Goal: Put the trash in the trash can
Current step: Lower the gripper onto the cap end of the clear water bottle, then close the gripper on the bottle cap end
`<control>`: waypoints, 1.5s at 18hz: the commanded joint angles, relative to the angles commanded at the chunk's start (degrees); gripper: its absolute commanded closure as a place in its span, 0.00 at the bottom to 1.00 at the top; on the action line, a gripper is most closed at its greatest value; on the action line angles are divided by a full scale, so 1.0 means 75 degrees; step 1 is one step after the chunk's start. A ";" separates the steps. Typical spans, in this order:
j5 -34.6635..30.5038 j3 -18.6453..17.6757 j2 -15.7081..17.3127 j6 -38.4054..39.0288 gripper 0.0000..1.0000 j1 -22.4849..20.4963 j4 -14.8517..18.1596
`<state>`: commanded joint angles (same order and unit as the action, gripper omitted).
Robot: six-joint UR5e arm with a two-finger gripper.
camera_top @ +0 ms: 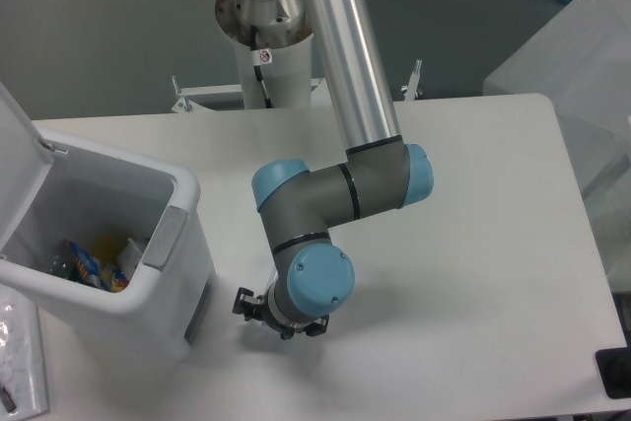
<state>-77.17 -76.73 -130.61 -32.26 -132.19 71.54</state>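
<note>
- Your arm (pixel 340 56) comes down from the pedestal at the back of the desk (pixel 473 273), its long silver tube slanting forward to a grey elbow with blue caps.
- From the elbow the wrist folds back and down, so the last blue cap faces you and covers most of what lies beneath it.
- The gripper (pixel 278 315) sits low against the desk, just beside the right wall of the trash can (pixel 158 273).
- Only black bits of the jaws stick out left and below the wrist; you cannot tell how wide they stand or whether they hold anything.
- The bottle is hidden under the wrist; you cannot see it.
- The trash can stands at the left edge of the desk with its white lid (pixel 20 160) swung up and back, and colourful wrappers (pixel 94 265) lie on its floor.
- The can's grey side handle (pixel 163 236) faces the arm, near the lower blue joint but apart from it.
- A pale box (pixel 572 66) stands past the desk's right edge.
</note>
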 joint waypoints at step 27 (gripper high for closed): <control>0.2681 0.1195 0.1417 0.0504 0.90 -0.0726 -0.2378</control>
<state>-57.06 -67.77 -119.98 -28.48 -137.63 53.70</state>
